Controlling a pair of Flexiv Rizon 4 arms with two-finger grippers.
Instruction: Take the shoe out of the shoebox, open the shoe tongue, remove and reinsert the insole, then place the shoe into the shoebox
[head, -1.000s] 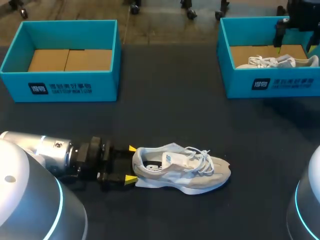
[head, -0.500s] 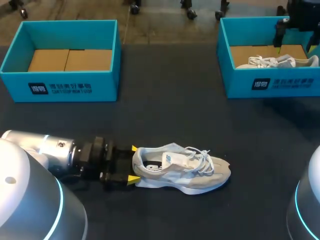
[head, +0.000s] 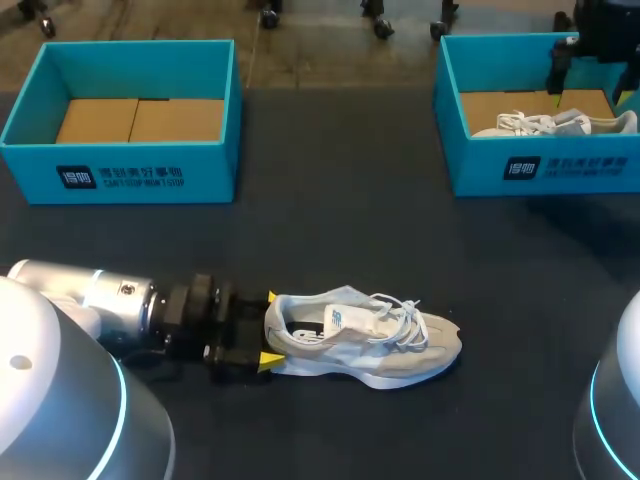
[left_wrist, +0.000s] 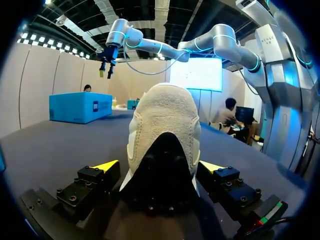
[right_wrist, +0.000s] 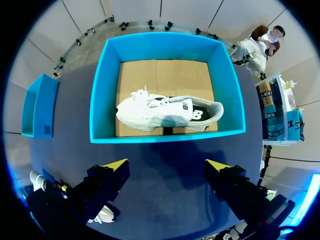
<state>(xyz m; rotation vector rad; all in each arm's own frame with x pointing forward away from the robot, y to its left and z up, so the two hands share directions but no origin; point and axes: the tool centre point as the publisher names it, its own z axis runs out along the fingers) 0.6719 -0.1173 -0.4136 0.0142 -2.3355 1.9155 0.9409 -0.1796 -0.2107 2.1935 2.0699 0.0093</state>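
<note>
The gray shoe (head: 365, 340) lies out on the dark worktop (head: 340, 230), near the 6 o'clock edge in the head view. It rests on its sole. Its toe points to 3 o'clock and its heel points to 9 o'clock. The white laces (head: 400, 315) are loose on top.

At 9 o'clock from the shoe is the left pincer (head: 268, 328). It lies low, close to the worktop. Its two yellow fingers are spread wide, one on each side of the heel. In the left wrist view the heel fills the space between the fingers. I cannot tell if both fingers press on it, so the pincer looks open.

At 10 o'clock from the shoe, well apart, sits the left shoebox (head: 120, 175). It is blue and shows its brown floor.

At 2 o'clock from the shoe sits the right shoebox (head: 540, 165), also blue. A white shoe (right_wrist: 167, 112) lies inside it, on its sole.

The right pincer (right_wrist: 166, 165) hangs above this box. Its fingers are wide apart and hold nothing.
</note>
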